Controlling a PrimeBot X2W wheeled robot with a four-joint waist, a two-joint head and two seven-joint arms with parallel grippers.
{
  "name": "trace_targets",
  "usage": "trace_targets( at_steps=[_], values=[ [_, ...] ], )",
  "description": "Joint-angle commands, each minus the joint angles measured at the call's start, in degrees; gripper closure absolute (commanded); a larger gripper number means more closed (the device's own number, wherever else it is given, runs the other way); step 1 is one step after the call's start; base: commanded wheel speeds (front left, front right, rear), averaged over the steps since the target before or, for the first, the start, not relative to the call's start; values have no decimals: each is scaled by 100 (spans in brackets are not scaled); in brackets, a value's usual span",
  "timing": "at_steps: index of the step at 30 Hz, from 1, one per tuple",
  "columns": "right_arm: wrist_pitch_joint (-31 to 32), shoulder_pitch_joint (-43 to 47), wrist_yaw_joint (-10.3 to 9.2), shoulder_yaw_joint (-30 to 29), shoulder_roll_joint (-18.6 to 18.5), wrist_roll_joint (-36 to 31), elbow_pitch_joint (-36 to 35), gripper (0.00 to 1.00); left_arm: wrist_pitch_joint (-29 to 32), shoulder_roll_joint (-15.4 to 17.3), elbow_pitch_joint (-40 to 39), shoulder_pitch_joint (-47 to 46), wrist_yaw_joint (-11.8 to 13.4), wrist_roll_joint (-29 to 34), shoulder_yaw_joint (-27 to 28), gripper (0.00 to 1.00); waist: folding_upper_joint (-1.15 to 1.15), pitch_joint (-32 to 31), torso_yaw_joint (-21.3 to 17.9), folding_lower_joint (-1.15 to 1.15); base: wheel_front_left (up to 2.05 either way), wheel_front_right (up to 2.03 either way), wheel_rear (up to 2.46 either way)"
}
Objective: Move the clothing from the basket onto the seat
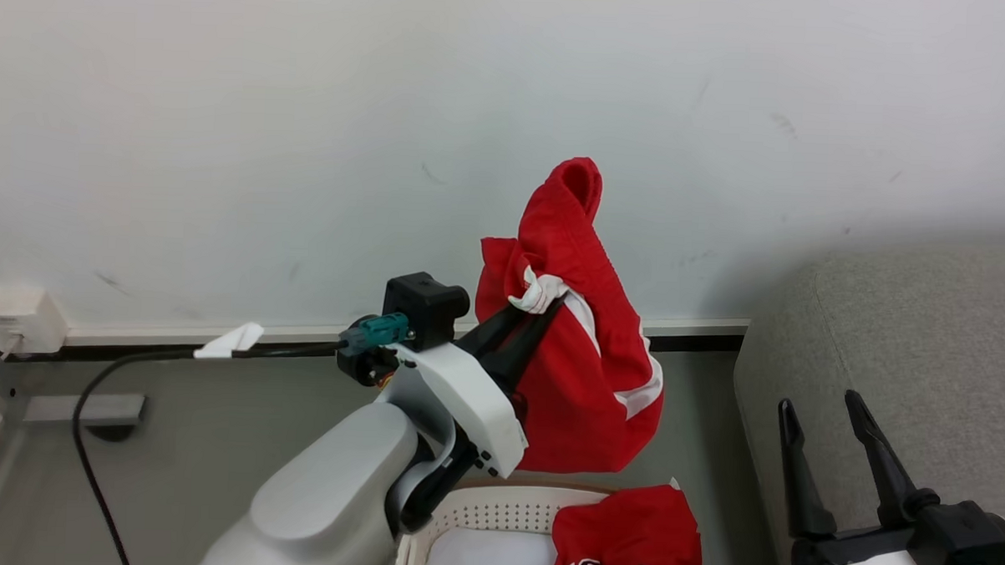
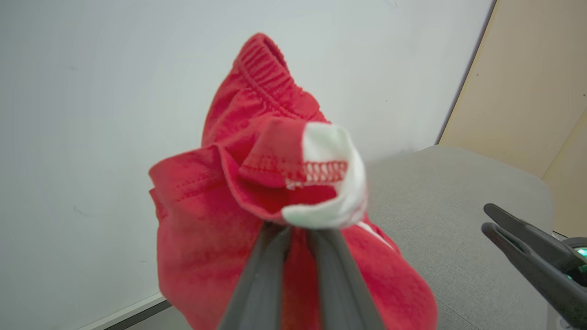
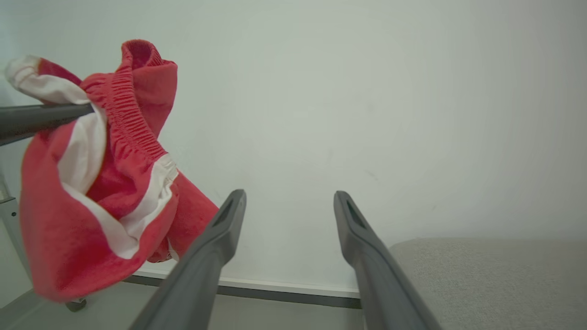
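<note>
My left gripper (image 1: pixel 543 305) is shut on a red garment with white trim (image 1: pixel 579 377) and holds it up in the air above the white basket (image 1: pixel 494 512). The same garment (image 2: pixel 238 215) bunches over the fingertips in the left wrist view, and it hangs at the left as the red garment (image 3: pixel 96 192) in the right wrist view. A second red garment with dark numerals (image 1: pixel 631 542) lies in the basket. To the right stands the grey sofa (image 1: pixel 927 331). My right gripper (image 1: pixel 816 406) is open over the sofa's edge, with nothing between its fingers.
A white wall (image 1: pixel 308 100) rises close behind, with a baseboard along the grey floor (image 1: pixel 197 422). A black cable (image 1: pixel 88 418) runs from my left wrist, and a white box (image 1: pixel 16 320) is on the wall at the left. A beige panel (image 2: pixel 527 91) stands beyond the sofa.
</note>
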Motion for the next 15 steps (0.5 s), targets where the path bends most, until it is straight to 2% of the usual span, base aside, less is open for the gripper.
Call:
trace_targets(
  at_steps=[1,6,15],
  values=[
    [1,35,-12,42,-22,71,-48,0,7,41,-70,86,32,-48,9,100,0,11,1,0,0,0,0],
    [1,-14,-12,341,-19,146,-150,0,58,149,-278,132,109,-64,20,100,0,52,1,0,0,0,0],
    [1,-257,-12,1704,-418,419,-168,0,114,228,-453,183,177,-101,-3,100,0,113,34,0,0,0,0]
  ],
)
